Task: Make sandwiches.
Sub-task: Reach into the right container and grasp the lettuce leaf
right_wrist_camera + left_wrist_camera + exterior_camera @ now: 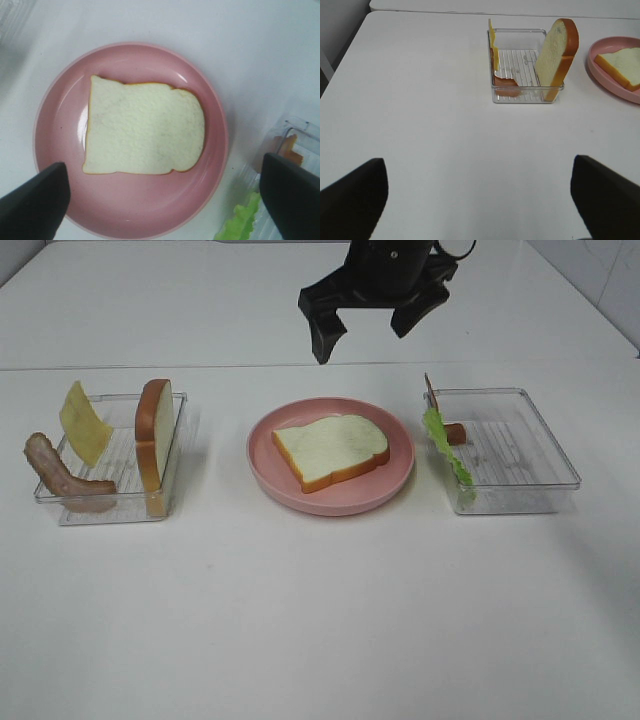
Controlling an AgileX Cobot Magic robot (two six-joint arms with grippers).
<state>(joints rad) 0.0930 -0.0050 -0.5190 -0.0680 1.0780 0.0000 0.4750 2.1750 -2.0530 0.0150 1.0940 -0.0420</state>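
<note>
One white bread slice [330, 450] with an orange-brown crust lies flat on the round pink plate [265, 465]; it also shows in the right wrist view [145, 130]. A second bread slice [153, 435] stands upright in the left clear tray [110, 510], with a yellow cheese slice [83, 422] and a brown bacon strip [60, 475]. A green lettuce leaf [447, 452] and another bacon piece [455, 433] lean in the right clear tray [530, 490]. My right gripper [365, 335] hangs open and empty above the plate's far side. My left gripper [479, 200] is open and empty, well short of the left tray [527, 95].
The white table runs wide around the plate and both trays. The left arm is out of the exterior high view. In the left wrist view the plate's rim [600, 75] lies just to the right of the upright bread [555, 55].
</note>
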